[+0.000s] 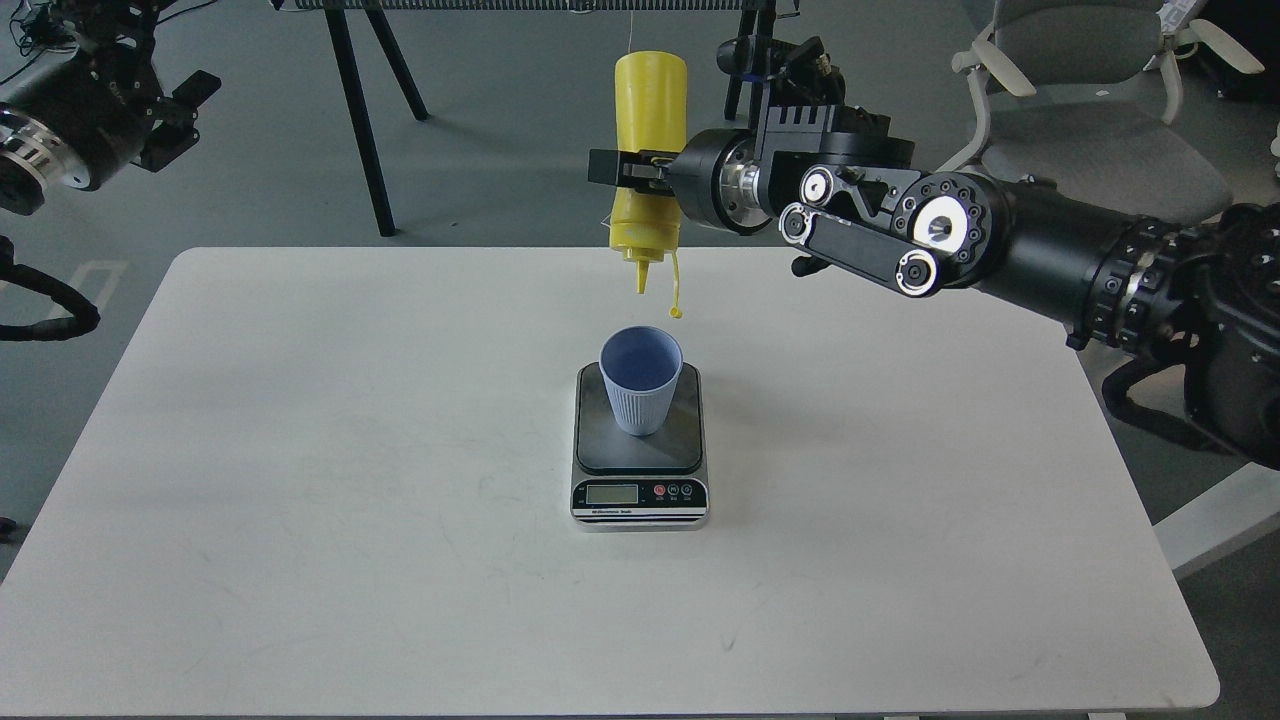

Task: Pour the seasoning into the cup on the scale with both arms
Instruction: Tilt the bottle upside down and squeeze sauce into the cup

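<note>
**Bottle held upside down above the cup**

White table (300, 500) fills the lower part of my head view, and its bare front edge is the nearest thing to me. On it, close to the middle, stands the scale (640, 455), with its silver front, display and round buttons turned toward me. Light blue cup (641, 380) stands upright on the dark platform of the scale, toward the far side of it, and its mouth is open to the top. I cannot tell if something is inside.

My right arm (1050, 255) comes in from the right side and reaches over the far part of the table. Its tool (625, 172) is clamped on the seasoning (650, 160), with the fingers around the middle of the yellow bottle. The bottle is turned upside down, the nozzle points down, and it hangs above the cup and a little behind it, not touching it. The small yellow cap (677, 312) hangs free on its tether beside the nozzle.

My left arm (70, 130) is at the top left corner, well apart from the table things. Its tool is dark and partly outside the view, so I cannot tell how its fingers stand.

Behind the table I see a grey floor, black stand legs (360, 120) and a grey office chair (1090, 110).
</note>
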